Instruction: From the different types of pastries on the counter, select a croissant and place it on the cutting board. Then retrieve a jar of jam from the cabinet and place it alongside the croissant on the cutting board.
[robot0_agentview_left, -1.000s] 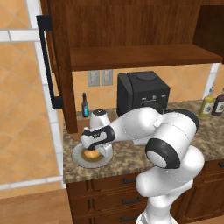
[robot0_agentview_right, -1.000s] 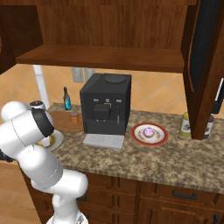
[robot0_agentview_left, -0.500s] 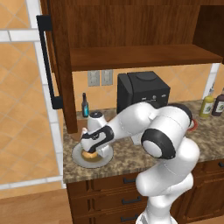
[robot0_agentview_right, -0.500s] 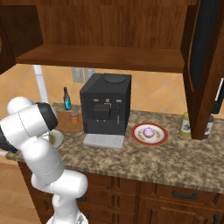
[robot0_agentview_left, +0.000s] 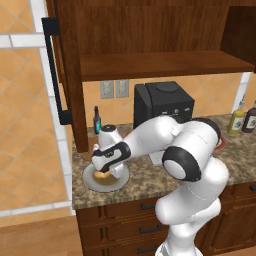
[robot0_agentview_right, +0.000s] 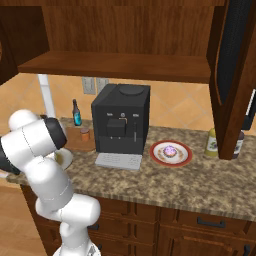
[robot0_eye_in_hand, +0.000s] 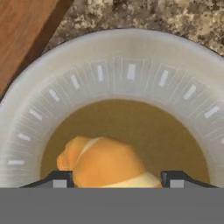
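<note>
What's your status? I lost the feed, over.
Hand down over the round grey-brown plate, fingers either side of the golden-orange croissant. Grip not confirmed. Croissant on the plate, reddish-brown wooden cutting board alongside. Nothing in the way.

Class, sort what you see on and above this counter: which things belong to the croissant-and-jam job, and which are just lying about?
Belongs to the job:
croissant
cutting board
jam jar
cabinet

Just lying about:
pink pastry
coffee machine
croissant's plate
red plate
dark bottle
yellowish bottle
</note>
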